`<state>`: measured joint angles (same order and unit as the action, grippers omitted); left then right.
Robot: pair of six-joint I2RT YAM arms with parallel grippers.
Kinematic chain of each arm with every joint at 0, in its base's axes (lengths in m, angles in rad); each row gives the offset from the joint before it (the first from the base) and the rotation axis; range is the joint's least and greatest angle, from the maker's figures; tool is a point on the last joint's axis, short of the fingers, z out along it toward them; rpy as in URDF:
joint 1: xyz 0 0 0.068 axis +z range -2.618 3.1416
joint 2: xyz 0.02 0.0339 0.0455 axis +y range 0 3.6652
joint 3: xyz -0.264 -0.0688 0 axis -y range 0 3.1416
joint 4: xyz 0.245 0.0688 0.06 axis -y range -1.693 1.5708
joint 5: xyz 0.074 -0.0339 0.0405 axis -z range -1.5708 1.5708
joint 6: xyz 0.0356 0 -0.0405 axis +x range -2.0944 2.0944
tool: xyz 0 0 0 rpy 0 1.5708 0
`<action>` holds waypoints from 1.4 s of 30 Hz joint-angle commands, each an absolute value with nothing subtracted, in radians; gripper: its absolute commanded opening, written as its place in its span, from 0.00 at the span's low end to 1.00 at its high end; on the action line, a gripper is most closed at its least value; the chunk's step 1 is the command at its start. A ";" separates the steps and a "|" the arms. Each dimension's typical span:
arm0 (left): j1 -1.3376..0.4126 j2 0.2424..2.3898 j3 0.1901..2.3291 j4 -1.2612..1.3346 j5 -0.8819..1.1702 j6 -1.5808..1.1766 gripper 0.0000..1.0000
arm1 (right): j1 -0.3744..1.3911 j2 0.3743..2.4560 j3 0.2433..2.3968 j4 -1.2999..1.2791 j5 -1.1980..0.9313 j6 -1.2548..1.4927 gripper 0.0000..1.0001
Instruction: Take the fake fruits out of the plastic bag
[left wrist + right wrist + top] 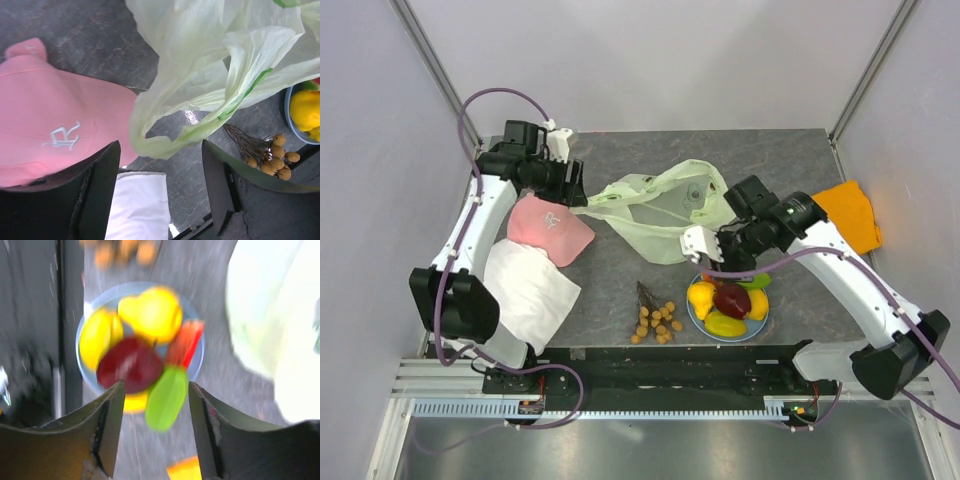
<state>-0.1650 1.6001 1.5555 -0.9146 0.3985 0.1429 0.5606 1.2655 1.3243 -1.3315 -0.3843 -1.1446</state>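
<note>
Near the middle of the grey table [770,160], the plastic bag [660,215] lay crumpled and slack, its mouth turned toward the left arm. The left gripper [160,150] hovered at that end with its jaws spread wide; a loop of the bag hung between the fingers, but neither finger pressed on it. A pink cap [550,228] lay just beside the bag on the left, partly over a white cloth [530,290].

Most of the fake fruits [728,300] sat outside the bag on a light-blue plate [697,322] at the near edge: yellow pieces, a dark red fruit [129,365], a red one and a green fruit [167,397]. A brown bunch [658,320] of small round pieces lay on the table just left of the plate, apart from it. The right gripper [156,386] hung above the plate with its jaws apart; the wrist view was blurred, but the fingers seemed to hold nothing. An orange cloth [850,215] lay at the table's right edge.
</note>
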 commanded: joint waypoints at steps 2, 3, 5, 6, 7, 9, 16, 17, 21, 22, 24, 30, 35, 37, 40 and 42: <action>-0.107 1.483 1.615 -0.939 0.449 0.138 0.77 | 0.633 1.408 1.430 -1.125 -0.600 -0.789 0.64; -0.098 1.462 1.618 -0.957 0.486 0.140 0.77 | 0.644 1.463 1.436 -1.108 -0.630 -0.763 0.65; -0.094 1.445 1.627 -0.980 0.508 0.146 0.79 | 0.657 1.524 1.465 -1.063 -0.656 -0.691 0.66; -0.094 1.436 1.626 -0.997 0.511 0.146 0.79 | 0.657 1.595 1.473 -1.042 -0.660 -0.654 0.66; -0.092 1.412 1.625 -1.002 0.515 0.144 0.79 | 0.657 1.633 1.505 -1.023 -0.693 -0.625 0.66; -0.089 1.382 1.602 -1.002 0.525 0.138 0.78 | 0.660 1.736 1.546 -0.977 -0.735 -0.455 0.65; -0.083 1.250 1.505 -0.991 0.532 0.109 0.78 | 0.742 1.882 1.502 -0.666 -0.579 0.127 0.67; -0.081 1.224 1.485 -0.989 0.532 0.107 0.78 | 0.744 1.894 1.494 -0.652 -0.545 0.176 0.67; -0.072 1.183 1.444 -0.986 0.531 0.106 0.77 | 0.778 1.997 1.511 -0.669 -0.454 0.236 0.67; -0.068 1.175 1.437 -0.986 0.529 0.104 0.77 | 0.787 2.012 1.514 -0.676 -0.439 0.248 0.66; -0.057 1.161 1.425 -0.986 0.529 0.106 0.77 | 0.801 2.048 1.520 -0.693 -0.367 0.253 0.66; -0.034 1.135 1.396 -0.980 0.545 0.098 0.77 | 0.844 2.079 1.535 -0.758 -0.200 0.247 0.63; -0.015 1.131 1.358 -0.962 0.577 0.078 0.77 | 0.864 2.092 1.523 -0.787 -0.160 0.197 0.33; -0.012 1.137 1.355 -0.953 0.581 0.074 0.77 | 0.885 2.092 1.511 -0.801 -0.132 0.178 0.15; -0.012 1.152 1.368 -0.945 0.586 0.072 0.76 | 0.899 2.076 1.499 -0.801 -0.133 0.155 0.01; -0.011 1.164 1.390 -0.943 0.587 0.075 0.76 | 0.897 2.056 1.535 -0.804 -0.158 0.117 0.00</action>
